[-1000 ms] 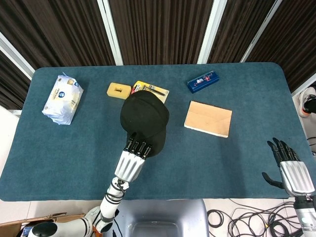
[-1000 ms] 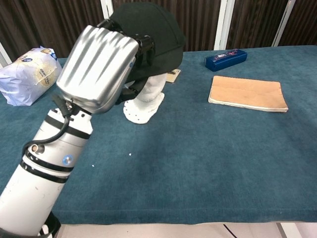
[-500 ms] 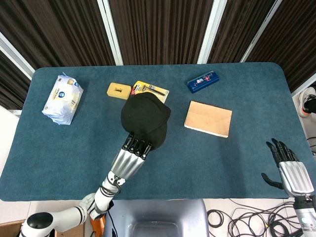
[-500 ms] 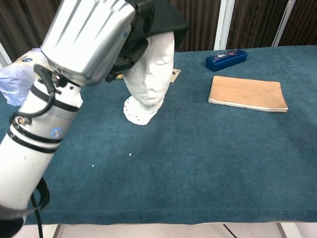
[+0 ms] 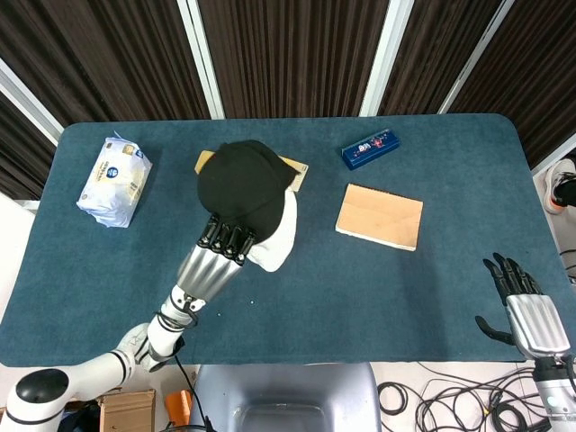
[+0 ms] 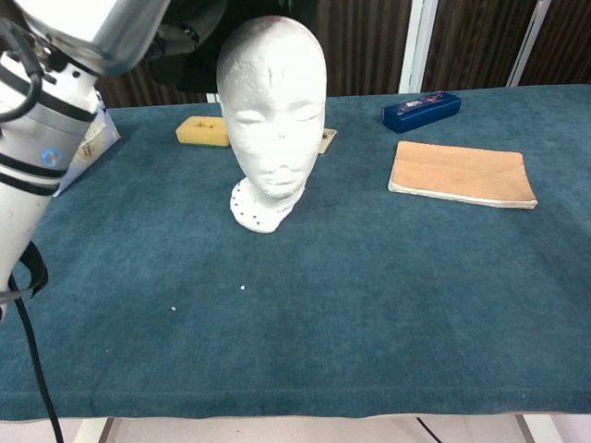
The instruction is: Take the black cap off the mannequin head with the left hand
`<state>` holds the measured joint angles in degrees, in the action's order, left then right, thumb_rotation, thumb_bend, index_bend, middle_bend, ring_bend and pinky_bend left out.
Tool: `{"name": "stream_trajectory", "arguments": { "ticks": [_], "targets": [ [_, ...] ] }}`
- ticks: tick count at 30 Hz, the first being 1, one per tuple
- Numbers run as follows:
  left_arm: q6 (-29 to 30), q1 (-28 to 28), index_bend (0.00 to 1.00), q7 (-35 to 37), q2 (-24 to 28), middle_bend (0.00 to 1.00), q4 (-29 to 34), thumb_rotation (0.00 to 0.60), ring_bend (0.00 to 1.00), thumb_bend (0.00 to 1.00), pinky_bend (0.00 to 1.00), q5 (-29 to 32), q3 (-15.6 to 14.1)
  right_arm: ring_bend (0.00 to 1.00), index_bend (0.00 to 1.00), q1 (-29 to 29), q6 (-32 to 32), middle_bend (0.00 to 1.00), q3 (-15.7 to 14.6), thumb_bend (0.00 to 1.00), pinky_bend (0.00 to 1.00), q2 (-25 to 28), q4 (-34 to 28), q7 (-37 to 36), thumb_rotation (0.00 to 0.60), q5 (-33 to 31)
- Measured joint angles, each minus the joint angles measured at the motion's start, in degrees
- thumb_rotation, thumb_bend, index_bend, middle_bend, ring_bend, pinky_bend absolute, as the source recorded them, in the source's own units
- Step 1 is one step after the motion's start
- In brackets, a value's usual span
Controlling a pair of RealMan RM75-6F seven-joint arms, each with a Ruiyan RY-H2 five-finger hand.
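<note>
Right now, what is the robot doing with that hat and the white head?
The robot's left hand is holding the black cap up in the air, above and a little to the side of the white mannequin head. The head is bare and stands upright on the blue table. The right hand is open at the table's near edge, touching nothing. So the cap is off, but it has not been put down.

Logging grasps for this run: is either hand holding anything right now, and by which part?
The left hand grips the black cap at its near edge, seemingly the brim. The right hand holds nothing.
</note>
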<state>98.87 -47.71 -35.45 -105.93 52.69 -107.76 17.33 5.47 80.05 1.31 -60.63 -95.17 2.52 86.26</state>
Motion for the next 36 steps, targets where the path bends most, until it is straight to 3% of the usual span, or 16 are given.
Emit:
{"name": "stream_trajectory", "arguments": {
  "ticks": [9, 12, 17, 24, 27, 29, 30, 32, 36],
  "targets": [
    [0.6, 2.8, 0.75, -0.4, 7.9, 0.82, 1.9, 0.600, 0.72, 0.66, 0.55, 2.5, 0.1, 0.00, 0.00, -0.2, 0.4, 0.00, -0.2, 0.18, 0.17, 0.2, -0.1, -0.2, 0.600, 0.3],
    [1.3, 5.9, 0.75, -0.1, 9.6, 0.81, 1.5, 0.600, 0.72, 0.66, 0.55, 3.0, -1.9, 0.00, 0.00, -0.2, 0.4, 0.00, -0.1, 0.18, 0.17, 0.2, -0.1, -0.2, 0.600, 0.2],
    [3.9, 11.6, 0.74, 0.7, 10.2, 0.81, -1.1, 0.600, 0.72, 0.64, 0.55, 2.3, -7.8, 0.00, 0.00, -0.1, 0.2, 0.00, -0.3, 0.18, 0.17, 0.0, -0.3, 0.5, 0.600, 0.3],
    [6.1, 16.1, 0.69, 3.9, 7.9, 0.80, -12.2, 0.600, 0.72, 0.57, 0.54, 0.9, -13.0, 0.00, 0.00, -0.3, 0.4, 0.00, -1.3, 0.18, 0.18, 0.1, -0.7, 0.8, 0.600, 2.5],
    [5.5, 18.9, 0.44, 7.0, 6.1, 0.60, -17.1, 0.600, 0.57, 0.48, 0.52, 1.9, -14.5, 0.00, 0.00, -0.5, 0.8, 0.00, -1.5, 0.18, 0.20, 0.0, -0.7, 1.2, 0.600, 2.8],
    [3.4, 20.9, 0.12, 8.9, 5.6, 0.28, -17.9, 0.600, 0.30, 0.41, 0.42, 3.7, -14.9, 0.00, 0.00, -0.5, 1.0, 0.00, -1.3, 0.18, 0.20, -0.1, -0.8, 1.5, 0.600, 2.2],
    [2.3, 21.6, 0.05, 9.3, 5.6, 0.17, -17.4, 0.600, 0.21, 0.39, 0.37, 4.5, -15.0, 0.00, 0.00, -0.6, 1.0, 0.00, -1.1, 0.18, 0.20, -0.1, -0.8, 1.6, 0.600, 1.8],
    [-0.4, 22.9, 0.00, 9.7, 6.0, 0.03, -14.3, 0.600, 0.07, 0.34, 0.30, 6.5, -15.4, 0.00, 0.00, -0.6, 1.1, 0.00, -0.9, 0.18, 0.20, -0.3, -0.8, 2.2, 0.600, 1.4],
    [-5.6, 24.9, 0.00, 10.5, 8.5, 0.00, -3.0, 0.600, 0.00, 0.26, 0.24, 9.8, -16.2, 0.00, 0.00, -0.9, 1.5, 0.00, -0.6, 0.18, 0.21, -0.4, -1.2, 3.3, 0.600, 0.4]
  ]
}}
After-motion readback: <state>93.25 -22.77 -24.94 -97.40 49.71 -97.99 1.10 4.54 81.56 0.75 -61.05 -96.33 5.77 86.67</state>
